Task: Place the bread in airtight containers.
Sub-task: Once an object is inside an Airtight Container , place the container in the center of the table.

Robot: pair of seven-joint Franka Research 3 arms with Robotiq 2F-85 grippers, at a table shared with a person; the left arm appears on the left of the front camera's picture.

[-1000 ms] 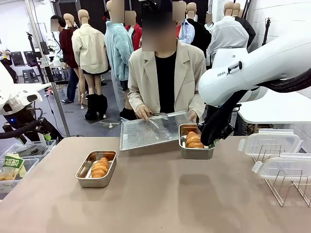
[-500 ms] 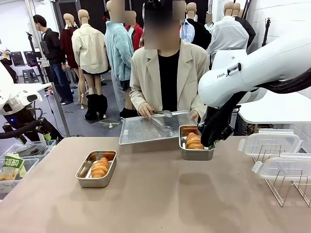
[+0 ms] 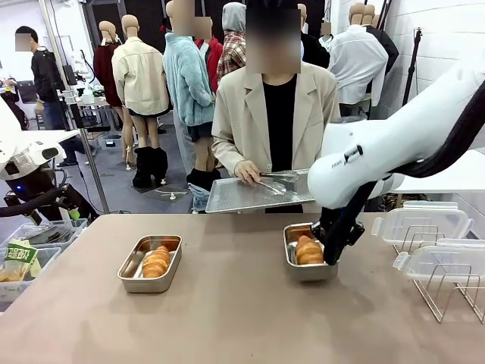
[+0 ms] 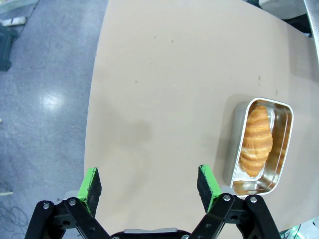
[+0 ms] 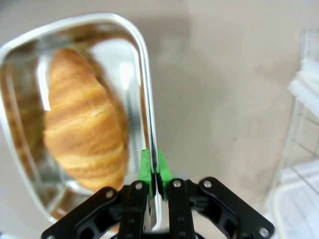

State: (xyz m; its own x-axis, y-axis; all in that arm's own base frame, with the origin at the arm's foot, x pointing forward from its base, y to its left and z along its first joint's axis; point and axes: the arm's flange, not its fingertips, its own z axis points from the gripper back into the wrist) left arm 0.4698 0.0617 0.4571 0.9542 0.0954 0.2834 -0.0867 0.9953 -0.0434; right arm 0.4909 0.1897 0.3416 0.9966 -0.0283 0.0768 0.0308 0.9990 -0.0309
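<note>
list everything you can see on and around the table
table: 1, tan, foreground
left container: 1, steel, left of centre
right container: 1, steel, right of centre
rolls: 2, golden brown, one per container
lids: 2, translucent, on wire rack
wire rack: 1, metal, table's right side
perforated tray: 1, silver, held by person
person's hand: 1, on tray
left gripper: 1, black-green, open over table edge
right gripper: 1, black-green, shut on right container's rim

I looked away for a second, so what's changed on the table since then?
The right gripper, shut on the right container's rim, lowered it, bread inside, toward the table. The person raised the tray and shifted right. The left container and the lids stayed put.
</note>
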